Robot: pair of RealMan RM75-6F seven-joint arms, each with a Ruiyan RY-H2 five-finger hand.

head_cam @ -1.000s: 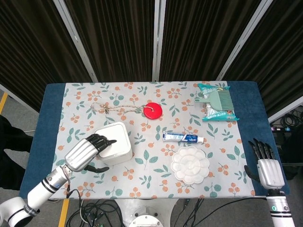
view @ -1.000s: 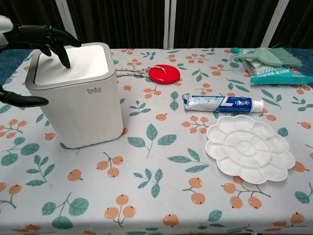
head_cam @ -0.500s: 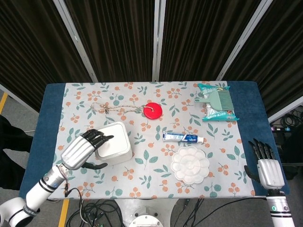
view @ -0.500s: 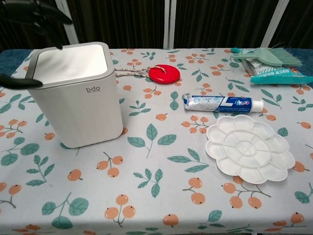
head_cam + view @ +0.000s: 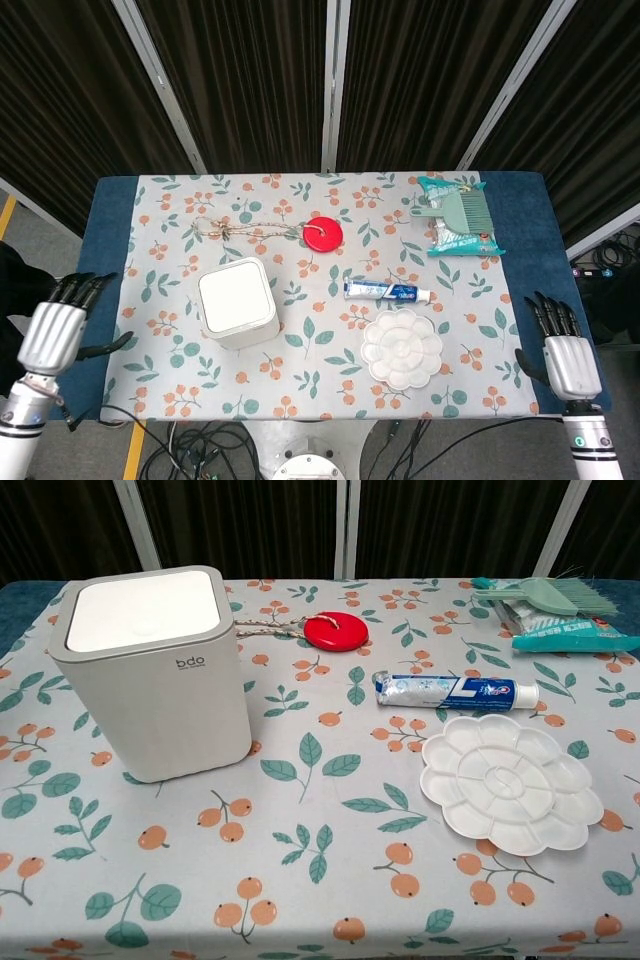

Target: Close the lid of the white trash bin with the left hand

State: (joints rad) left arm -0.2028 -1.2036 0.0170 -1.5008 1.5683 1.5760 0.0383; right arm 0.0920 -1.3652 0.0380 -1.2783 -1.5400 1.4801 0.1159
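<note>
Off comes the left hand [image 5: 55, 330], swinging away from the bin to hang beyond the table's left edge, fingers spread and holding nothing. The boxy white plastic trash bin with its grey rim [image 5: 150, 670] stands on the left half of the floral tablecloth [image 5: 300, 390], and its flat white lid [image 5: 143, 608] sits level inside the rim, flush all round, so it looks properly closed. All that's left, I'd say, is to keep that arm well clear and not nudge the bin. Right hand [image 5: 568, 355] hovers open at the right edge.
</note>
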